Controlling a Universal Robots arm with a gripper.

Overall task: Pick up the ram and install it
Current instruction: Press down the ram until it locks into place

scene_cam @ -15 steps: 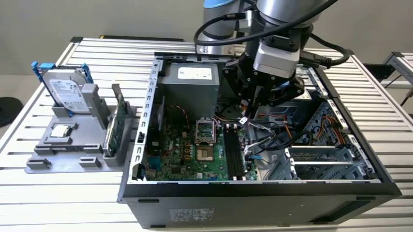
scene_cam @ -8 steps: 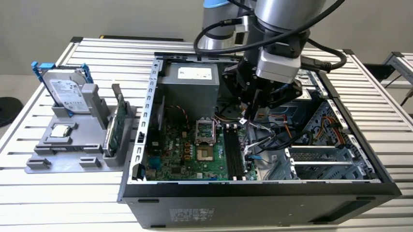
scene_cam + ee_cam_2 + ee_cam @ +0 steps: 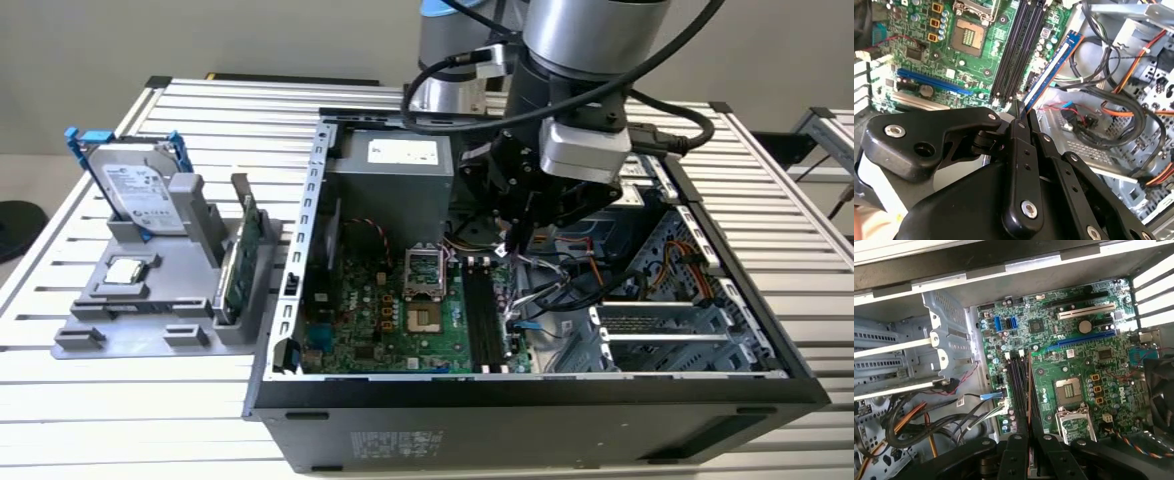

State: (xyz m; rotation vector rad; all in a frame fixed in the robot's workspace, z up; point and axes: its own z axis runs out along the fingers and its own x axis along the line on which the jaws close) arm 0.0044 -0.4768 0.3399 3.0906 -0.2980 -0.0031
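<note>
My gripper is down inside the open computer case, shut on the ram, a long dark blue stick that reaches out from the fingertips. In the second wrist view the stick hangs above the green motherboard, just beside the black slots on their cable side and roughly parallel to them. In the first wrist view the ram is seen edge-on, in line with the black slots, above my gripper. The slots lie in front of and below the gripper in the exterior view.
The case walls surround the arm. Loose cables and a drive cage lie on the exterior view's right, the power supply at the back. A grey stand on the left carries a hard drive and a green card.
</note>
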